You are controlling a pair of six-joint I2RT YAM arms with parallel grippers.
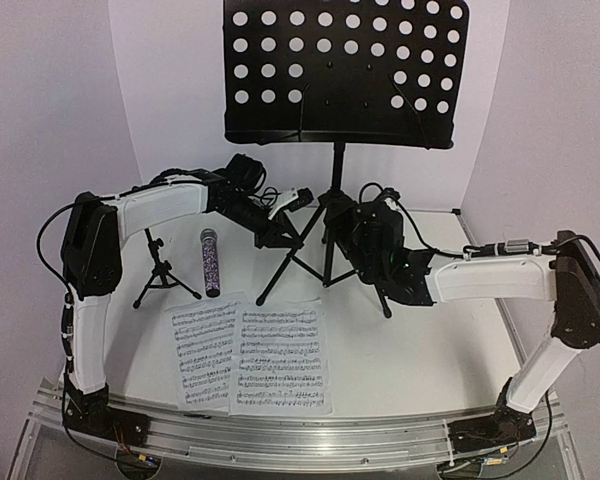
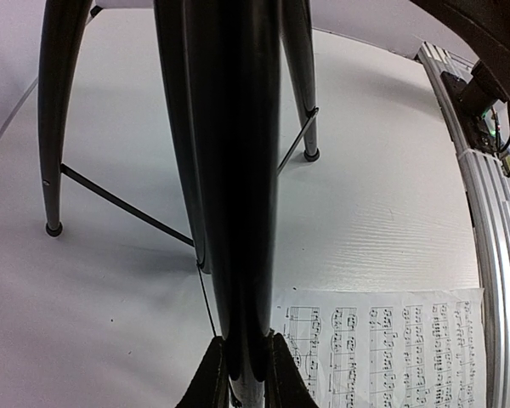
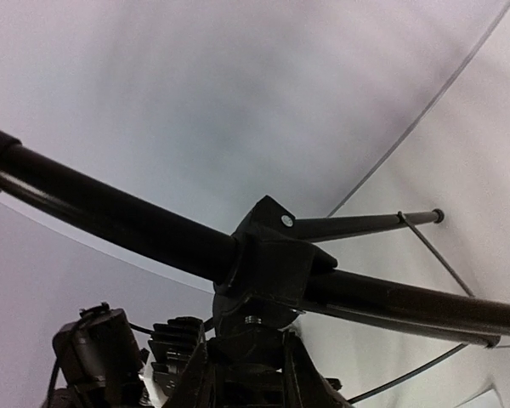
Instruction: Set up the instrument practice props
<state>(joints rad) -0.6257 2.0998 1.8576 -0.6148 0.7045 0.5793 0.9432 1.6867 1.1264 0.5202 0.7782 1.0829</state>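
At the far left of the tabletop [image 1: 420, 340] the small mic stand [image 1: 160, 270] stands upright on its three spread legs, partly behind the left arm. Just to its right the microphone [image 1: 211, 262] lies flat, its head pointing to the far side and apart from the mic stand. Nearer the arms' bases two printed pages lie face up side by side: the left music sheet [image 1: 205, 352] is slightly turned, and its edge meets or slightly overlaps the right music sheet [image 1: 283, 362].

The left gripper [image 2: 244, 374] is pressed against a black tube in the tripod base of the music stand [image 1: 345, 70], with one finger on each side, low down on the stand's left. The stand is upright at the far middle of the tabletop, its feet resting on the surface and its perforated desk high above.

On the right, the right gripper [image 3: 248, 374] is closed around the black hub where the stand's legs join the pole, pinching it from the right side.
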